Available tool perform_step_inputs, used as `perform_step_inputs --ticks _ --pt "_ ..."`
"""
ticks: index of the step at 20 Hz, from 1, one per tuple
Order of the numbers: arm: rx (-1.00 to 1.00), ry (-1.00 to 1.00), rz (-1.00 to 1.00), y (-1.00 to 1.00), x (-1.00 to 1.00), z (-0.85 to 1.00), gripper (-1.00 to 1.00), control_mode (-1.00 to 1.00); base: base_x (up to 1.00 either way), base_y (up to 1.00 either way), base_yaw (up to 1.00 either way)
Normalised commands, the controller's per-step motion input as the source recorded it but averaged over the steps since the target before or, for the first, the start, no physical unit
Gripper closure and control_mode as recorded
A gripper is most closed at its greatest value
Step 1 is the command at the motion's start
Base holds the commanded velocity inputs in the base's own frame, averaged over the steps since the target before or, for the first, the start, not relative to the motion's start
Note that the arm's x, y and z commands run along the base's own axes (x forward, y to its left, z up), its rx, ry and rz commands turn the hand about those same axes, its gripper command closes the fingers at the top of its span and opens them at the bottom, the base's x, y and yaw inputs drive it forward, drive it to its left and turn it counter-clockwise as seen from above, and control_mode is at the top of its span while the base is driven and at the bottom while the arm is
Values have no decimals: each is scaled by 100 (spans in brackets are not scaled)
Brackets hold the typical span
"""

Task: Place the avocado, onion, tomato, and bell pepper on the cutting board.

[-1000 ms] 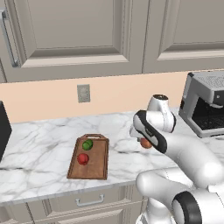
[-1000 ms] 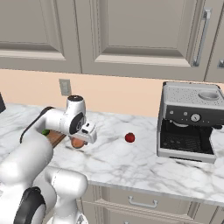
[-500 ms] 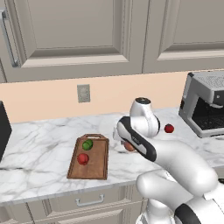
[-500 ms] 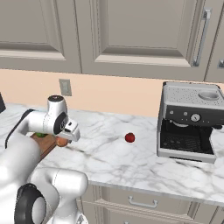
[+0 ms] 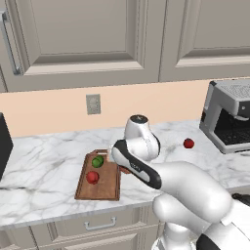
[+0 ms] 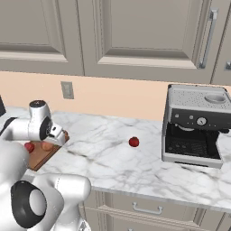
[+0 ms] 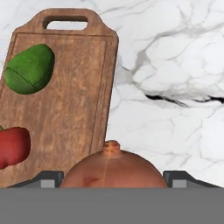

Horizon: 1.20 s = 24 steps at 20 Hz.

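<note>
Even, soft rendered light throughout, faint shadows, no glare, no blur, edges undistorted.

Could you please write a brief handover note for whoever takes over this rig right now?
Gripper: shut on the onion, carried near the right edge of the cutting board, not yet set down.
On the board: the avocado towards the handle end, and a red item nearer the front; I cannot tell whether it is the tomato or the bell pepper.
On the counter: a second red item lies apart, near the coffee machine.
Done: two items on the board.
Left: put the onion on the board, then fetch the red item from the counter.
</note>
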Motion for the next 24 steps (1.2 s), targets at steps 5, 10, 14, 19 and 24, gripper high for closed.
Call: perform_step_inputs --ticks 5,10,14,19,24 --pt "0 0 0 62 0 0 100 -100 0 0 0" --pt "0 -2 0 53 0 -1 100 -100 0 0 0" --pt "0 -8 2 23 -1 -10 100 -100 0 0 0" --pt "0 -10 0 0 -18 -9 100 -100 0 0 0" --pt "0 -7 0 -14 -25 -2 100 -100 0 0 0"
